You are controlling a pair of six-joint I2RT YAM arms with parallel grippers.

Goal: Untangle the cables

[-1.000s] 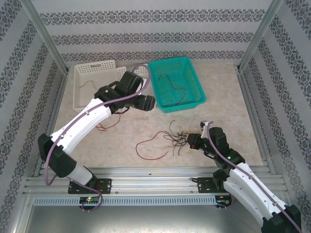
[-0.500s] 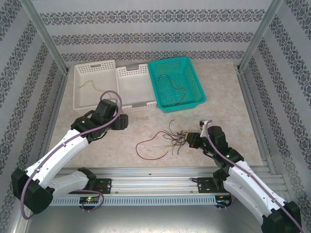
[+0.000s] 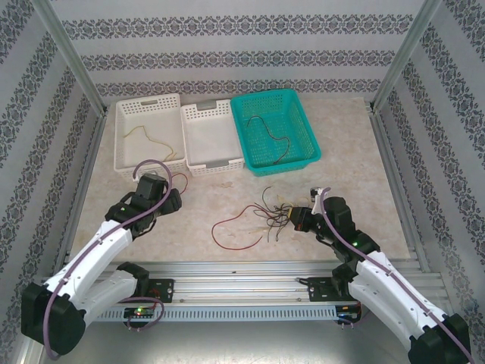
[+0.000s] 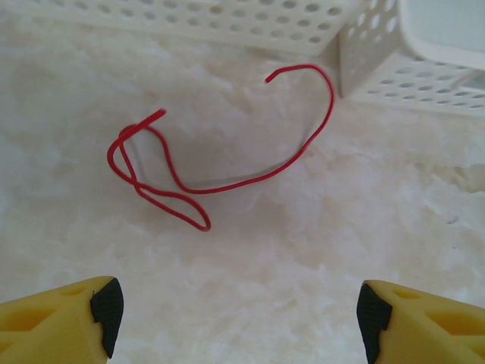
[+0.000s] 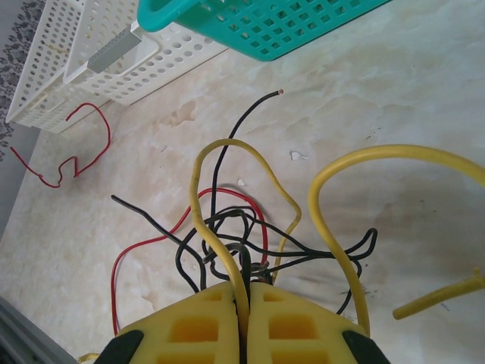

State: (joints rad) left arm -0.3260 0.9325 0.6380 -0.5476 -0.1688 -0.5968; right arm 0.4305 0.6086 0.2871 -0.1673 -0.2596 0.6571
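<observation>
The cables lie in a knot [image 3: 274,212] of yellow, black and red strands on the table's near middle, and a red loop [image 3: 235,231] trails from it to the left. My right gripper [image 3: 297,218] is at the knot's right side. It is shut [image 5: 246,292] on a yellow strand [image 5: 198,220] and a black strand of the knot. A separate red cable [image 4: 331,102] lies loose on the table in front of the white baskets. My left gripper [image 4: 239,311] hangs open just short of it with nothing between its fingers, at the table's left [image 3: 170,199].
Three baskets stand in a row at the back. The left white basket [image 3: 144,101] holds a yellow cable [image 3: 151,139]. The middle white basket [image 3: 206,110] looks bare. The teal basket [image 3: 265,97] holds a dark cable [image 3: 274,138]. Metal posts and walls close in both sides.
The left arm has drawn back from the baskets toward the near left, and its open gripper now hangs by the loose red cable. The right gripper has stayed on the knot.
</observation>
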